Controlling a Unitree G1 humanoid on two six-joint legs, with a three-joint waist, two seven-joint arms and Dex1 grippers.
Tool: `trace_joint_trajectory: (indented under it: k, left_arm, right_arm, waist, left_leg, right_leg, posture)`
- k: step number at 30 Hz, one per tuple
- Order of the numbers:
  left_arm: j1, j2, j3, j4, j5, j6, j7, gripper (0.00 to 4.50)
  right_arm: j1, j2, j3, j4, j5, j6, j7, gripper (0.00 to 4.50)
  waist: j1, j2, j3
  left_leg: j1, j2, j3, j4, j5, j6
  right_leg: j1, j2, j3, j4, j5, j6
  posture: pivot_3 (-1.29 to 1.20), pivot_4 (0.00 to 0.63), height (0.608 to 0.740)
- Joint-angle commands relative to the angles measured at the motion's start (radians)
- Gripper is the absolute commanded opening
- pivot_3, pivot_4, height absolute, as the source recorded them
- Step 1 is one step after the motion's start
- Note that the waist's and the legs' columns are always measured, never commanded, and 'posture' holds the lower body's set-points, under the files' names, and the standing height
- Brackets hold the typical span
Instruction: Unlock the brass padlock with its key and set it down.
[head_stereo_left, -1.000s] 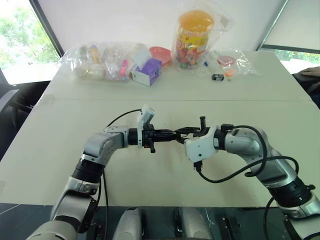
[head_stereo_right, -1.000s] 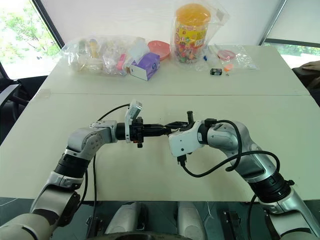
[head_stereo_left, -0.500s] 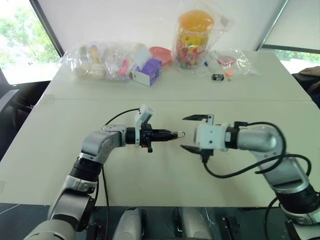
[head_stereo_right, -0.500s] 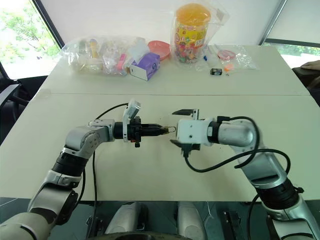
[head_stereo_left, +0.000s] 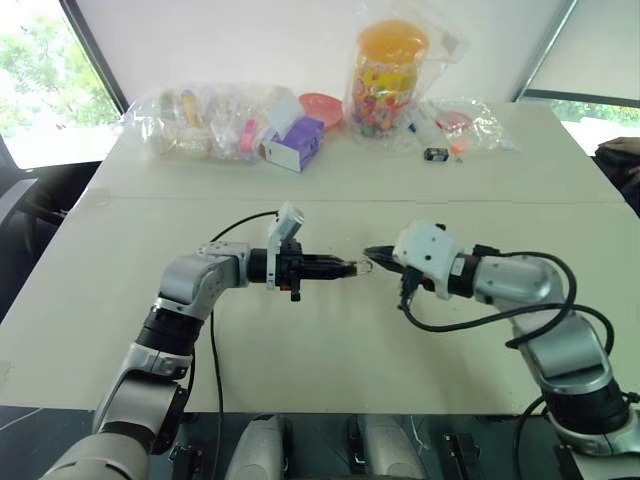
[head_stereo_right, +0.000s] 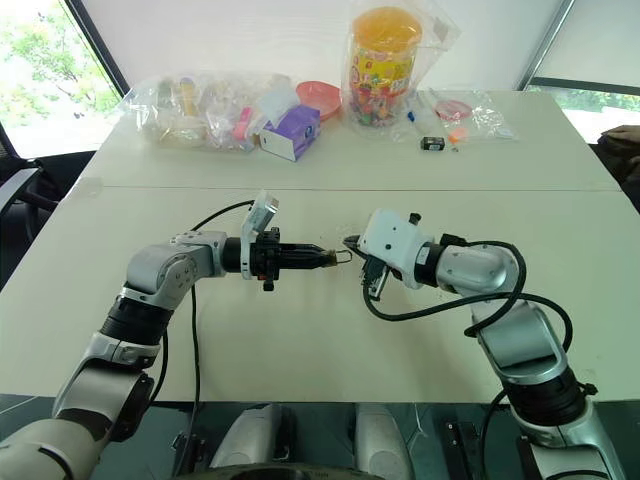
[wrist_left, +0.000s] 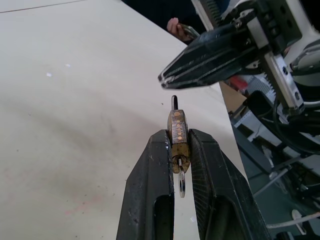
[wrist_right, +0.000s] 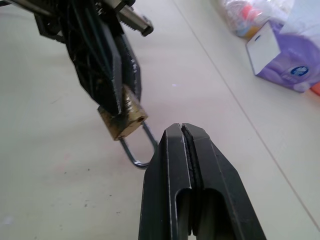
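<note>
My left gripper (head_stereo_left: 343, 269) points level toward the right and is shut on the brass padlock (wrist_left: 177, 136), clamping its yellowish body between the fingertips. The thin silvery shackle (wrist_right: 141, 151) sticks out past the tips toward the right gripper. A small silvery piece, seemingly the key (wrist_left: 181, 183), hangs from the body's other end between the left fingers. My right gripper (wrist_right: 187, 136) is shut with nothing visible between its pads. Its tip sits right beside the shackle loop; I cannot tell whether they touch. Both grippers hover above the middle of the table (head_stereo_left: 300, 350).
Along the table's far edge lie clear plastic bags of small items (head_stereo_left: 195, 122), a purple box (head_stereo_left: 296, 143), a red bowl (head_stereo_left: 322, 104), a tall jar of colourful sweets (head_stereo_left: 388, 75) and a small black object (head_stereo_left: 434, 154). Cables loop from both wrists.
The right gripper, at the padlock a second ago, pulled back and opened wide, then rolled over and shut again beside the shackle. The left gripper kept still, holding the padlock.
</note>
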Motion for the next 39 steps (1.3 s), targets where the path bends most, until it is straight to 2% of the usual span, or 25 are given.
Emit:
trace_joint_trajectory:
  k: [1, 13, 16, 19, 23, 26, 34, 39]
  left_arm:
    - [-0.020, -0.003, 0.039, -0.012, -0.032, 0.014, -0.006, 0.00]
    - [-0.025, -0.003, 0.060, -0.035, -0.047, 0.042, 0.002, 0.00]
    - [-0.019, -0.011, 0.049, -0.028, -0.026, 0.018, 0.015, 0.00]
    - [-0.011, -0.031, 0.023, -0.005, 0.011, -0.024, 0.032, 0.00]
    - [-0.020, -0.085, -0.008, 0.086, 0.063, -0.085, 0.047, 0.00]
    - [-0.048, -0.133, -0.025, 0.178, 0.098, -0.123, 0.052, 0.00]
    - [-0.168, -0.269, -0.047, 0.531, 0.218, -0.274, 0.049, 0.00]
    - [-0.215, -0.303, -0.027, 0.681, 0.261, -0.331, 0.037, 0.00]
  right_arm:
    - [0.003, 0.010, 0.018, -0.015, 0.005, -0.017, -0.029, 0.03]
    - [0.050, -0.011, 0.063, 0.123, -0.022, -0.121, -0.047, 0.03]
    - [0.112, -0.055, 0.027, 0.077, -0.020, -0.103, -0.050, 0.03]
    - [0.210, -0.102, -0.064, -0.023, 0.014, -0.043, -0.053, 0.03]
    - [0.332, -0.123, -0.162, -0.190, 0.052, 0.065, -0.076, 0.03]
    - [0.367, -0.114, -0.180, -0.295, 0.073, 0.147, -0.108, 0.03]
    - [0.358, -0.094, -0.166, -0.419, 0.088, 0.285, -0.206, 0.03]
    - [0.352, -0.096, -0.155, -0.441, 0.099, 0.320, -0.236, 0.03]
  waist:
    - [0.000, 0.000, 0.000]
    - [0.001, 0.000, 0.000]
    - [0.003, 0.000, 0.000]
    - [0.005, 0.000, 0.000]
    - [0.007, 0.000, 0.000]
    - [0.001, 0.000, 0.000]
    - [0.003, 0.000, 0.000]
    - [0.003, 0.000, 0.000]
  left_leg:
    - [0.000, 0.000, 0.000, 0.000, 0.000, 0.000]
    - [0.000, 0.000, 0.000, 0.000, 0.000, 0.000]
    - [0.000, 0.000, 0.000, 0.000, 0.000, 0.000]
    - [0.000, 0.000, 0.000, 0.000, 0.000, 0.000]
    - [0.000, 0.000, 0.000, 0.000, 0.000, 0.000]
    - [0.000, 0.000, 0.000, 0.000, 0.000, 0.000]
    - [0.000, -0.001, 0.000, 0.000, 0.000, 0.000]
    - [0.000, -0.001, 0.000, 0.000, 0.000, 0.001]
  right_leg:
    - [0.000, 0.000, 0.000, 0.000, 0.000, 0.000]
    - [0.000, 0.001, 0.000, 0.000, 0.000, 0.000]
    - [0.000, 0.000, 0.000, 0.000, 0.000, 0.000]
    - [0.000, 0.000, 0.000, 0.000, 0.000, 0.000]
    - [0.000, 0.000, 0.000, -0.001, 0.000, 0.000]
    - [0.000, 0.001, 0.000, -0.001, 0.000, 0.000]
    - [0.000, 0.002, -0.001, -0.001, 0.000, 0.000]
    - [0.000, 0.002, -0.001, -0.001, 0.000, 0.000]
  posture:
    - [0.00, 0.150, 0.735]
    - [0.00, 0.150, 0.735]
    - [0.00, 0.150, 0.735]
    - [0.00, 0.150, 0.735]
    - [0.00, 0.150, 0.735]
    - [0.00, 0.150, 0.735]
    - [0.00, 0.150, 0.735]
    - [0.00, 0.150, 0.735]
